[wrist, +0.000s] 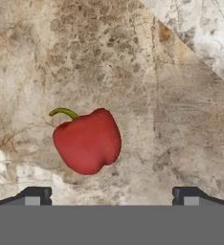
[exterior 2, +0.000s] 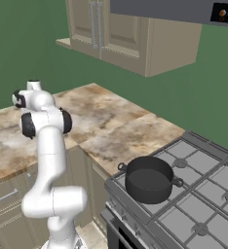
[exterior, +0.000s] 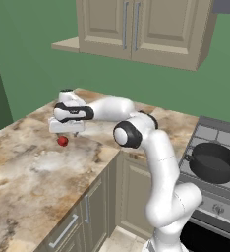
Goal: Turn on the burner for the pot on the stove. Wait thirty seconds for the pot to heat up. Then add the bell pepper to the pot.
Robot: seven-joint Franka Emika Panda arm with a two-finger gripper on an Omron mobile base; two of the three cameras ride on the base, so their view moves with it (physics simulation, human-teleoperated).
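red and glossy, the small round bell pepper lies on its side on the mottled brown stone table, green stem curling off to one side. the white hand hovers right above it, jaws spread wide, holding nothing. it looks light, firm and slick, so a squeeze across the fat middle seems best. the squat dark grey metal pot waits well apart on the grey steel stove.
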